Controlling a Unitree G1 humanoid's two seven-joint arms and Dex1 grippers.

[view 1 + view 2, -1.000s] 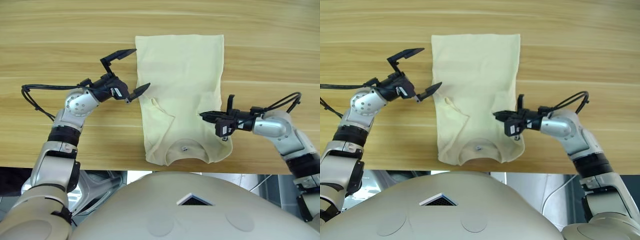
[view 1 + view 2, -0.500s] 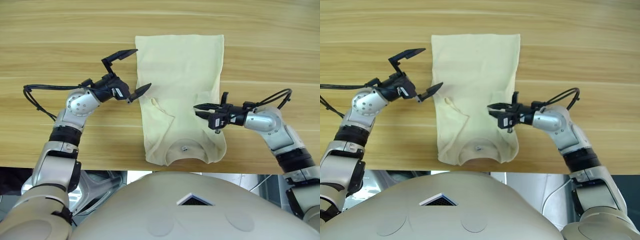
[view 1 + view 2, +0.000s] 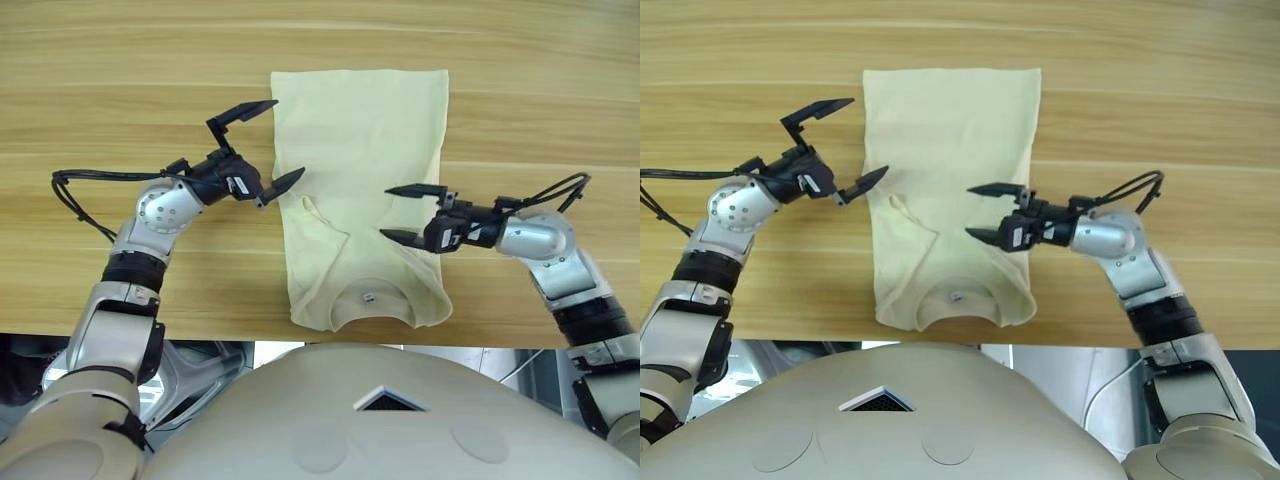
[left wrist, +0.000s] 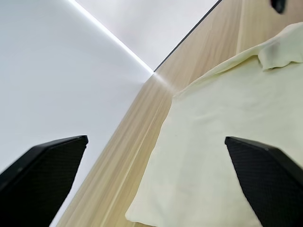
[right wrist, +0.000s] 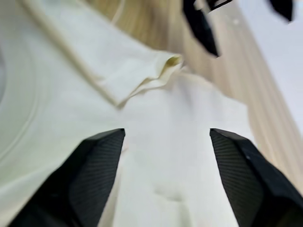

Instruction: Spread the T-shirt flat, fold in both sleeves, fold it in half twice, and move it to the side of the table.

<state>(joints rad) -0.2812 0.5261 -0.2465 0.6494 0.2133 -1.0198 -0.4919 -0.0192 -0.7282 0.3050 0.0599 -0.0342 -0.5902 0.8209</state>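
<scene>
Your left hand (image 3: 285,136) and right hand (image 3: 385,211) both gape empty; pinch both near corners of the T-shirt (image 3: 365,130) evenly.

No text, number or sign was legible. The small white stickers (image 3: 237,185) on the left gripper (image 3: 285,137) and right gripper (image 3: 384,212) were too small to read.

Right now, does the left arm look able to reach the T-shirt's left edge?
Probably yes. The left gripper hangs open at the left edge of the T-shirt with nothing between them, and the right gripper is over its other side, out of the way.
</scene>
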